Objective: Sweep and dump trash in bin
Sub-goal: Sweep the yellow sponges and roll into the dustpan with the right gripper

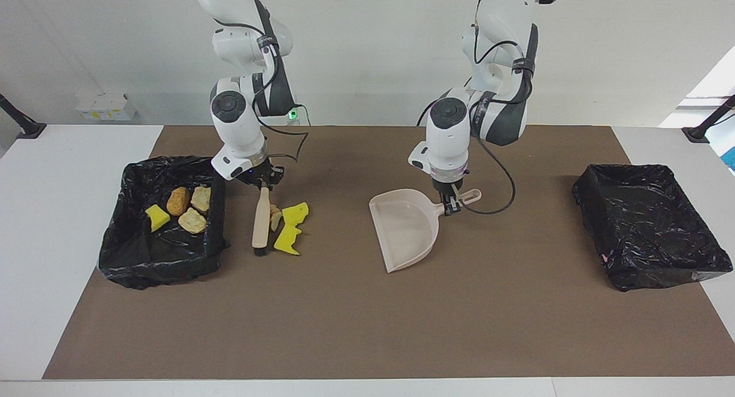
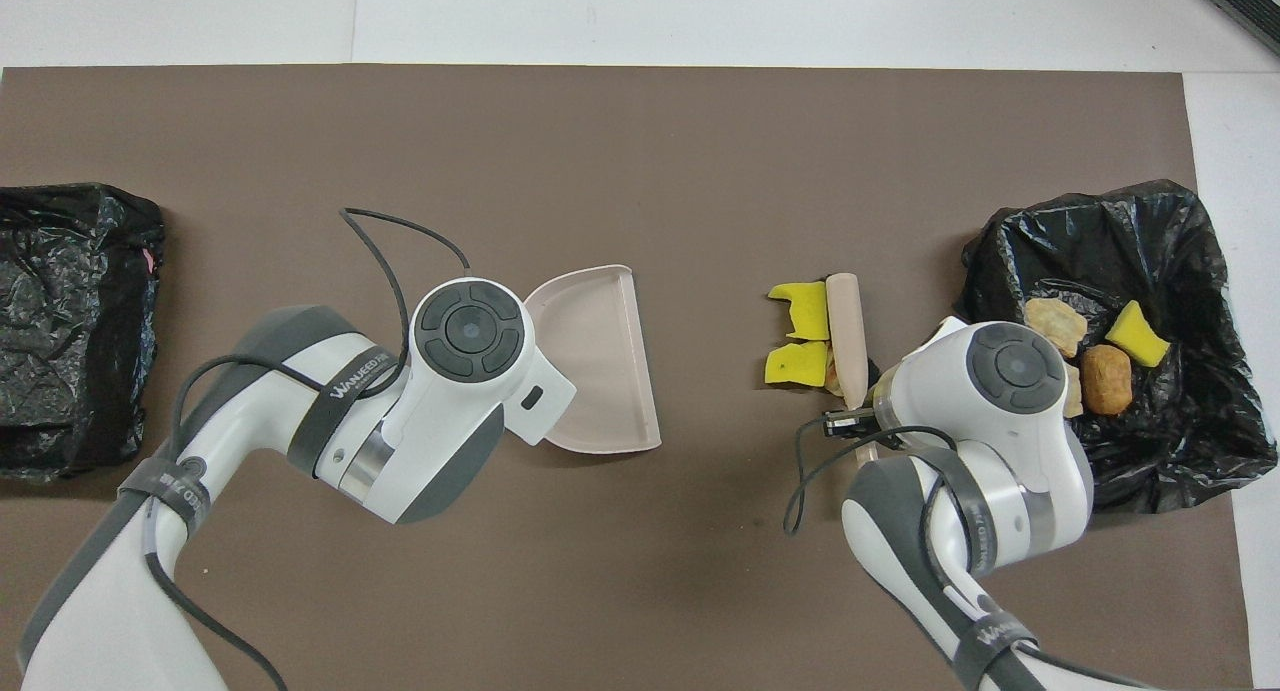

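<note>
Brush [image 1: 261, 219] is gripped by right pincer [image 1: 263, 182] against yellow scraps [image 1: 290, 227] — dustpan [image 1: 405, 230] is clamped by left pincer [image 1: 449, 204], resting on tabletop [image 1: 367, 328].

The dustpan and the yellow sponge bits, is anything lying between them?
No. Between the dustpan and yellow sponge pieces only bare brown mat shows in both views.
</note>
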Robot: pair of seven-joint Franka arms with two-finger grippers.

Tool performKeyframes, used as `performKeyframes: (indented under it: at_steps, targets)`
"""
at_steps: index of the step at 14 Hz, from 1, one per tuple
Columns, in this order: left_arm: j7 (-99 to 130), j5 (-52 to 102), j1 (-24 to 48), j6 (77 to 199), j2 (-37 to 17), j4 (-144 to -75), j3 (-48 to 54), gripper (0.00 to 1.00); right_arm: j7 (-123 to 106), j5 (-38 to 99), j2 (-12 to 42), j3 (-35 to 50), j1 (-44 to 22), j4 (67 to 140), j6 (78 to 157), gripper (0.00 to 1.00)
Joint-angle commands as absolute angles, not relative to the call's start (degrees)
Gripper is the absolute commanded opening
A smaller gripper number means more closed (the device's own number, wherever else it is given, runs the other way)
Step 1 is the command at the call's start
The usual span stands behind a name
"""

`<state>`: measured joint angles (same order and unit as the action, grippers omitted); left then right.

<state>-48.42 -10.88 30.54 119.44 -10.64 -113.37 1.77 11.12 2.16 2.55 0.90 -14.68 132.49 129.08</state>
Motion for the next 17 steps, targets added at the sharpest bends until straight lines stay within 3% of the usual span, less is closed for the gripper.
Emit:
performKeyframes:
  at_steps: [1,7,10,14,17]
  targets:
    - [-49.66,-10.46,31.03,120.15,-7.91,-117.24,1.23,0.00,13.88,6.31,6.32,1.14,-19.58,129.30,130.08,0.00]
    - [-49.66,-10.55,31.11,120.23,-7.38,-118.30,1.23,0.00,14.33,14.48,10.89,1.14,-30.31,122.70,129.63,0.00]
    - [-49.57,-10.46,31.11,120.15,-7.38,-118.30,1.23,0.00,14.33,26.85,13.88,1.14,-35.85,117.52,129.82,0.00]
    - [-49.57,-10.46,31.11,120.23,-7.12,-118.83,1.23,0.00,14.23,31.11,13.19,1.23,-38.84,117.25,129.02,0.00]
    - [-49.74,-10.37,30.32,120.76,-7.12,-118.92,1.32,0.00,14.33,32.61,9.51,1.14,-38.41,116.81,127.63,0.00]
